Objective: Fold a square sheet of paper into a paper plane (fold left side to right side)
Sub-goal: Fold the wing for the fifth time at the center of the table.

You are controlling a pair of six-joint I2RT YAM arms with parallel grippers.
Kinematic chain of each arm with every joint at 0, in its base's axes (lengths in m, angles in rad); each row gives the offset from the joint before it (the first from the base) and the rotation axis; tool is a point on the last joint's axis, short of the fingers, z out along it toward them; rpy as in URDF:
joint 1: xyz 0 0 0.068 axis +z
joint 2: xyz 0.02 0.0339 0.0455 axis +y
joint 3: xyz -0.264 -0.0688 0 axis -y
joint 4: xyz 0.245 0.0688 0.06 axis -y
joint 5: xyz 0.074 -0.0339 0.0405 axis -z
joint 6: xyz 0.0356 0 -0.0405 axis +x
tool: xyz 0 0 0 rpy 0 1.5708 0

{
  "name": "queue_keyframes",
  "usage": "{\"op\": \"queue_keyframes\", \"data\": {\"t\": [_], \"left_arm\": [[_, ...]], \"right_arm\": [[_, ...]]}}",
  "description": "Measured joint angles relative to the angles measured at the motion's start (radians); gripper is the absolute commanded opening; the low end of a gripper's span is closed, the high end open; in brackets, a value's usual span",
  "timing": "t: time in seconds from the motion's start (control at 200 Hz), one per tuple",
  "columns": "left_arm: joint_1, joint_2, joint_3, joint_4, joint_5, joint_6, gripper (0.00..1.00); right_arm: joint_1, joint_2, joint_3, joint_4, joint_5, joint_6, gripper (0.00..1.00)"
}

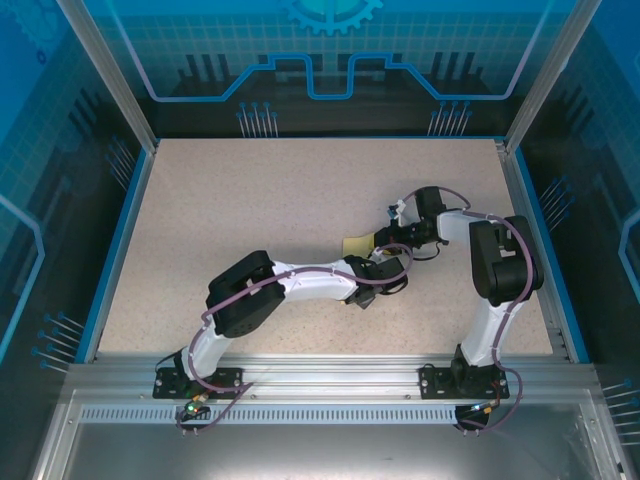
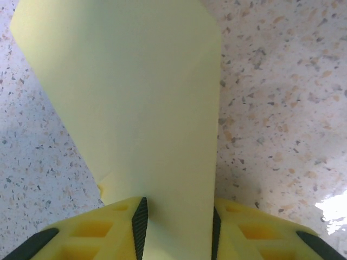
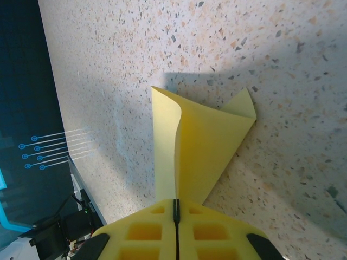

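The square sheet of paper (image 1: 355, 245) is bright yellow and folded into a smaller creased wedge near the table's middle. In the left wrist view the paper (image 2: 135, 81) runs as a wide band between the fingers of my left gripper (image 2: 177, 227). Its jaws stand apart, one dark pad (image 2: 140, 225) on each side of the band. In the right wrist view a raised, curled flap of the paper (image 3: 206, 146) runs into my right gripper (image 3: 175, 208), which is shut on its edge. From above, both grippers meet at the paper, the left gripper (image 1: 380, 262) from the near side and the right gripper (image 1: 395, 240) from the right.
The speckled beige table (image 1: 250, 200) has a blue rim and blue opaque walls on three sides. Both arm bases are bolted to the metal rail (image 1: 320, 380) at the near edge. A dark wall with printed circuit lines stands beyond the table edge in the right wrist view.
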Motion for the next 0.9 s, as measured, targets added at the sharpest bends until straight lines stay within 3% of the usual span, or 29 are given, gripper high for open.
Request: {"op": "queue_keyframes", "data": {"t": [0.15, 0.36, 0.535, 0.895], "left_arm": [[0.005, 0.000, 0.000, 0.000, 0.000, 0.000, 0.30], [0.028, -0.002, -0.010, 0.012, 0.032, -0.012, 0.21], [0.058, -0.039, -0.038, 0.039, 0.119, -0.019, 0.17], [0.135, -0.084, -0.083, 0.106, 0.325, -0.019, 0.13]], "right_arm": [[0.000, 0.000, 0.008, -0.007, 0.000, 0.000, 0.10], [-0.002, -0.008, 0.008, -0.018, 0.014, -0.008, 0.27], [-0.035, -0.096, -0.024, -0.023, 0.056, -0.016, 0.39], [-0.087, -0.230, -0.117, -0.025, 0.123, -0.045, 0.45]]}}
